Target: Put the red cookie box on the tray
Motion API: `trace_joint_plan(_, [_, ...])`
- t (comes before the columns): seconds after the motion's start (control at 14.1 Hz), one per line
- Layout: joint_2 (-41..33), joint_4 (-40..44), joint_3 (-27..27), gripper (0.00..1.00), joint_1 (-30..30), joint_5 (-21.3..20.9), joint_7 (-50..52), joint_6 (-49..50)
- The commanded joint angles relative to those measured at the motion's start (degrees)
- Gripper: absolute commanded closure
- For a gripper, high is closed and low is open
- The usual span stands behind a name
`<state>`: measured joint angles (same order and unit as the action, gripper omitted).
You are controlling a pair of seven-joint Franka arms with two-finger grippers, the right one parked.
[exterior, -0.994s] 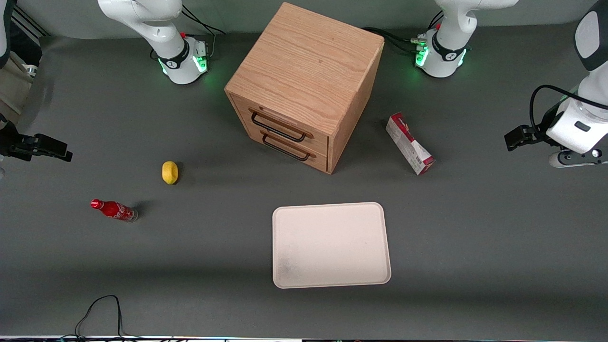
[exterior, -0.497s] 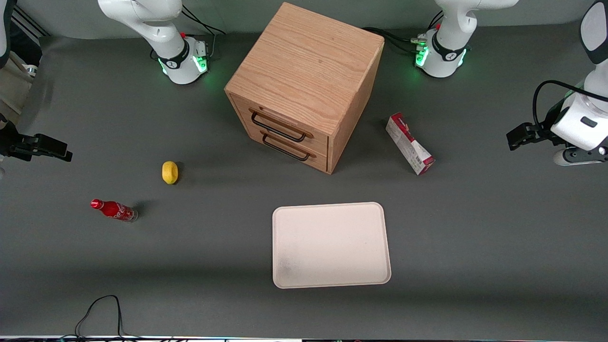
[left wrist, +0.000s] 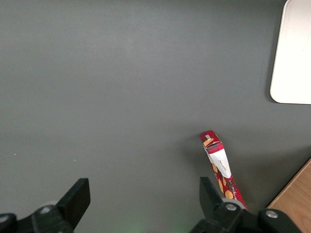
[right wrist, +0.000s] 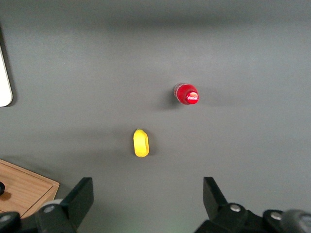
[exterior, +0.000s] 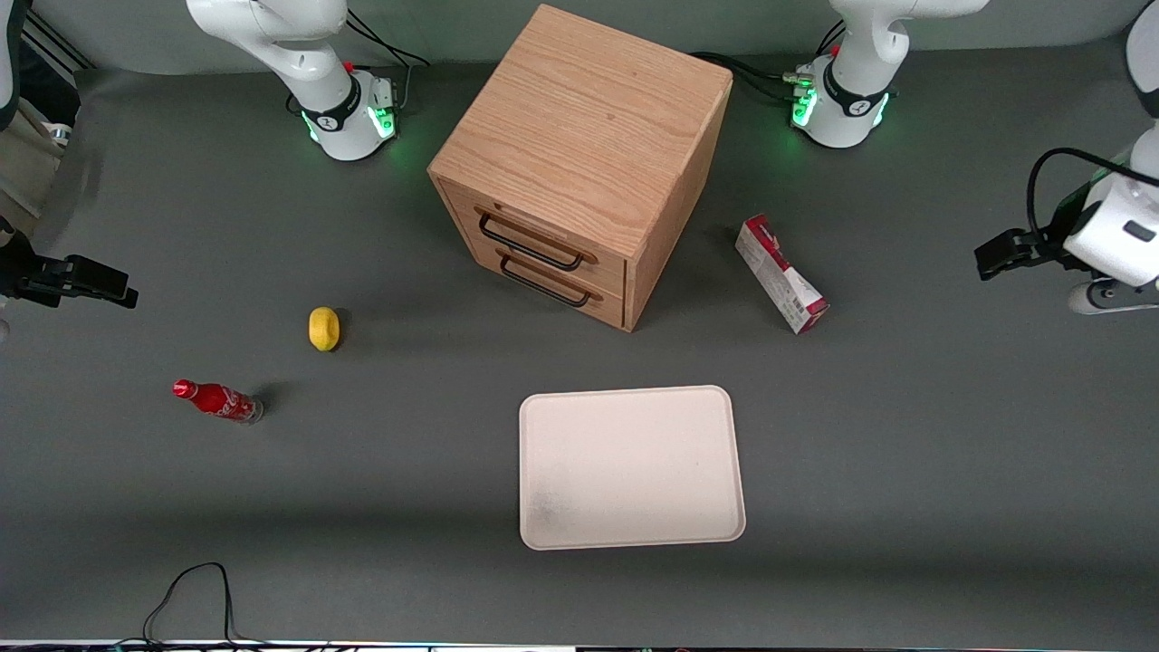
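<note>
The red cookie box point(exterior: 781, 273) lies flat on the grey table beside the wooden cabinet, farther from the front camera than the tray point(exterior: 631, 467). The box point(left wrist: 221, 168) shows again in the left wrist view, with a corner of the tray point(left wrist: 293, 58). My left gripper point(exterior: 1103, 294) hangs above the table well off to the side of the box, toward the working arm's end. In the wrist view the gripper point(left wrist: 144, 199) is open, with only bare table between its fingers point(left wrist: 77, 198).
A wooden two-drawer cabinet point(exterior: 579, 154) stands at the table's middle, drawers shut. A yellow lemon point(exterior: 323, 328) and a small red soda bottle point(exterior: 217, 399) lie toward the parked arm's end. A black cable point(exterior: 186, 593) loops near the front edge.
My left gripper has risen a little, without moving sideways. The box, tray and other objects have not moved.
</note>
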<state>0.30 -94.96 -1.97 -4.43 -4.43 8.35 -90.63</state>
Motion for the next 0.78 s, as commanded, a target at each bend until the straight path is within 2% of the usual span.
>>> trace_joint_plan(0.0, [1.0, 3.4, -0.4, 0.00, -0.3, 0.7, -0.3, 3.9])
trace_joint_plan(0.71, [1.7, 2.9, -0.1, 0.00, -0.9, 2.4, -4.1, 5.1])
